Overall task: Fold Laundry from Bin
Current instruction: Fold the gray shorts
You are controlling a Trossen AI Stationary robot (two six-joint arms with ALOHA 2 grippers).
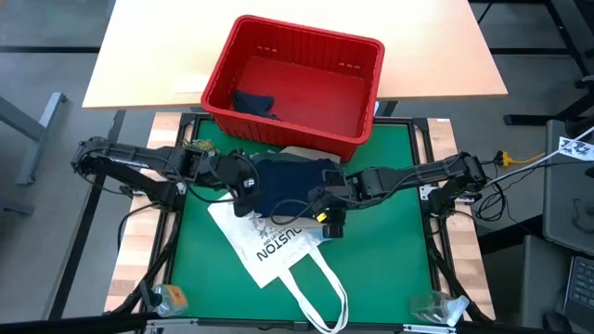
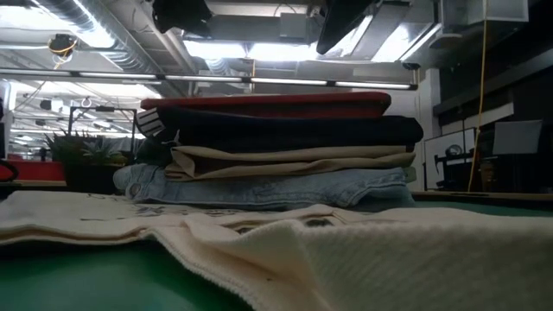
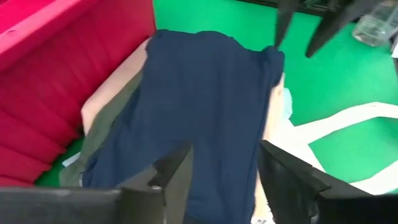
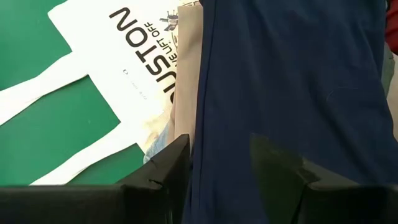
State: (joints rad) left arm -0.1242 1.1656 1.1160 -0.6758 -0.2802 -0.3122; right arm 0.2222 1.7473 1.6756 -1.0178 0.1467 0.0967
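- Here, the folded laundry [image 1: 290, 181] is stacked against the red bin's [image 1: 357, 141] near wall, on a white tote bag [image 1: 269, 246].
- Left fingers [image 3: 177, 171] and right fingers [image 4: 171, 163] stand apart over the navy top layer's opposite edges.
- Open green counter [image 1: 390, 250] lies beyond.

Folded laundry [image 2: 276, 164] is stacked just in front of the red bin [image 1: 357, 56]: navy on top, beige beneath, denim lowest. 1 dark garment [image 1: 253, 102] is left inside the bin.

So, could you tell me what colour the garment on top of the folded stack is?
Dark navy garment, clearest in the left wrist view.
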